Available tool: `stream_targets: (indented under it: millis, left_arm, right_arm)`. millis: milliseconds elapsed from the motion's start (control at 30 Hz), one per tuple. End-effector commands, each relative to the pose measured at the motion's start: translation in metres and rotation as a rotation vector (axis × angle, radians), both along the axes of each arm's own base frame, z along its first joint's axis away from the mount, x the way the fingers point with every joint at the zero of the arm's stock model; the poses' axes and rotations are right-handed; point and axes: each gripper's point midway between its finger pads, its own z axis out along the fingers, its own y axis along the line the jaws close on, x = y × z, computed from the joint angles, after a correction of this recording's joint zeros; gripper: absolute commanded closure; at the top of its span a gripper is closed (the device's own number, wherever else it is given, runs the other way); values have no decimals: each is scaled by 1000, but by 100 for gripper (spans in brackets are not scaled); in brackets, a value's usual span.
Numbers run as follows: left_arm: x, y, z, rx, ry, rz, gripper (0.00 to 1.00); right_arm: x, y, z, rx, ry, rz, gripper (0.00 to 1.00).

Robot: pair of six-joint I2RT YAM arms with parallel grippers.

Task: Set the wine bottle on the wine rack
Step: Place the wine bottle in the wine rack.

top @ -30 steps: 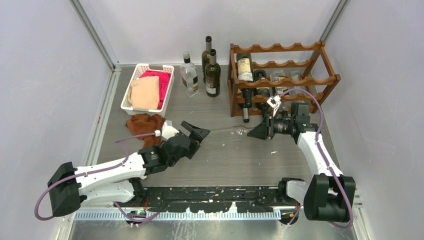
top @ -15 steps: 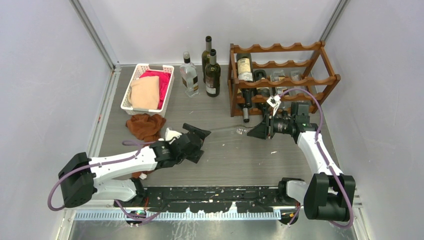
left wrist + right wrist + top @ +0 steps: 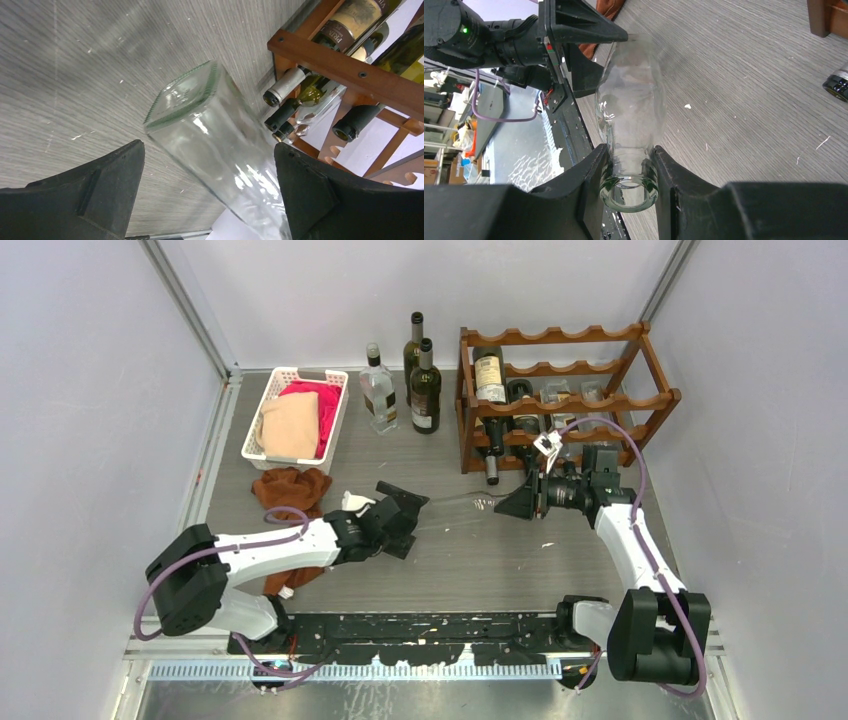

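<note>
Wine bottle [image 3: 631,107], neck clenched in right claw [image 3: 630,152], base inside wide-open left claw [image 3: 207,155]

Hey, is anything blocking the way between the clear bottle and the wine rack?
Nothing visible lies between the clear bottle and the wine rack. The rack's left slots already hold bottles, some with their necks poking forward. The top-tier scallops further right look free.

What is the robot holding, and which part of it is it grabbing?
The right claw pinches the clear glass bottle by its neck, just below the mouth. The left claw stands open on either side of the bottle's body, gripping nothing.
</note>
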Motion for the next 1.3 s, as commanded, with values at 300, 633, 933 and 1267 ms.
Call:
stream_targets:
  millis: [300,633,933,1267]
  left_arm:
    - [45,-23,50,-377,23,291,0]
    - [61,-61,71,-555,22,277,0]
    - [82,-40,124,-641,-163,318,7]
    - [74,-25,201,-661,-360,222,29]
  right_arm:
    - [-13,9,27,69,-151,101,99]
    - [-22,15,23,50,-228,153,99]
    - [-45,19,41,-20,-330,257,99]
    - [-74,13,75,-119,-466,393,99]
